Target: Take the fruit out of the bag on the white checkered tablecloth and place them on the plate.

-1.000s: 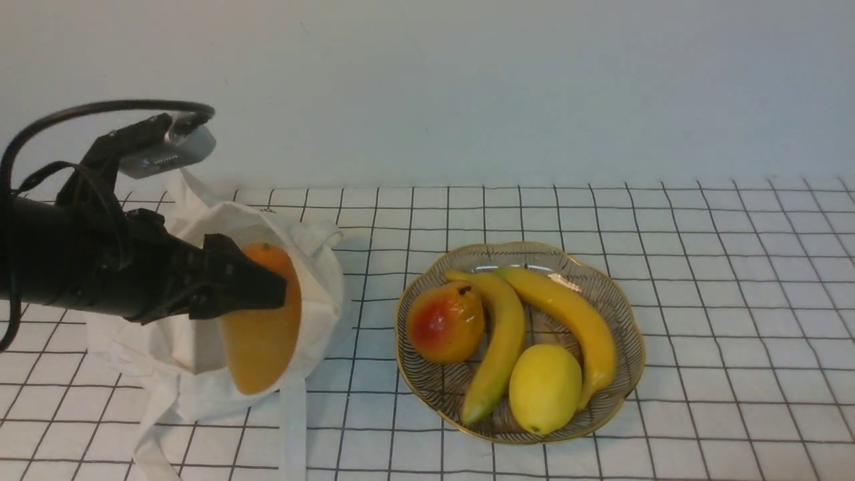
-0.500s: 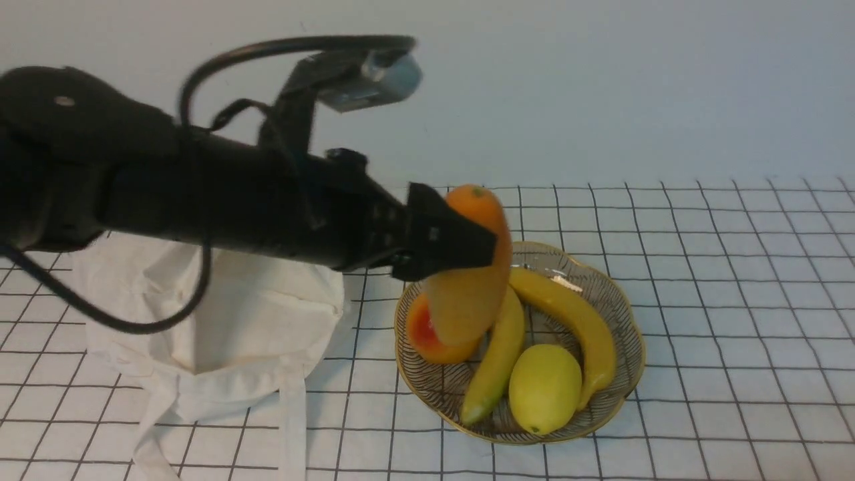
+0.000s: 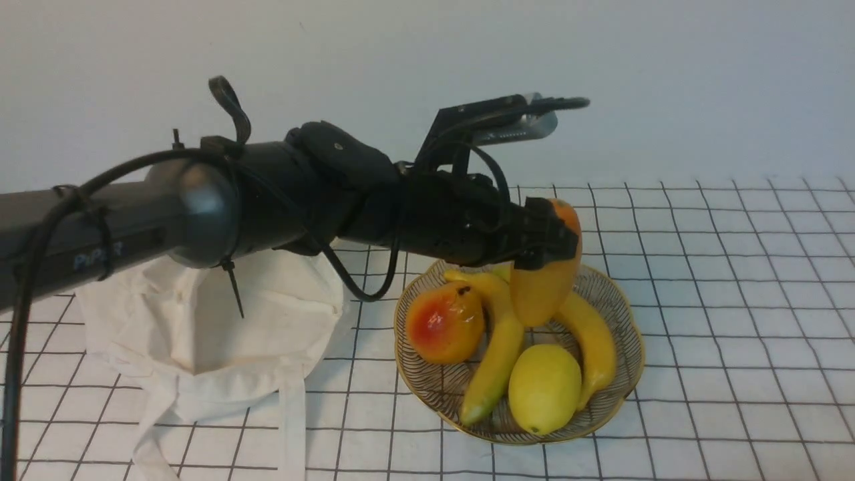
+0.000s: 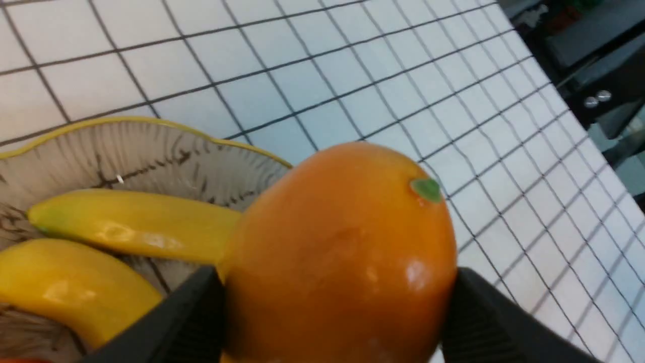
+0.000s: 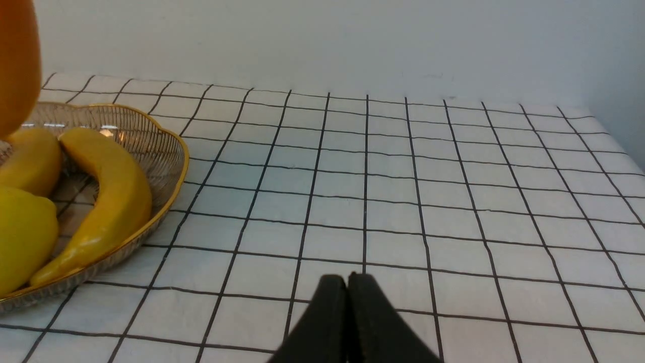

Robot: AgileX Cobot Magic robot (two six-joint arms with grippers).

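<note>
The front view looks forward and down across the bench, both wrist views look from nearer, and all three share part of the plate.

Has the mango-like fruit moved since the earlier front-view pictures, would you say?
Yes: rightward, from the bag to over the plate, with the mango-like fruit in the left gripper.

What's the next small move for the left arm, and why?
Probably lower the left hand a little, keeping its grip, until the mango meets the fruit below, then release. The mango is already above the plate, but it seems held up over the bananas, so letting go now might drop it.
</note>
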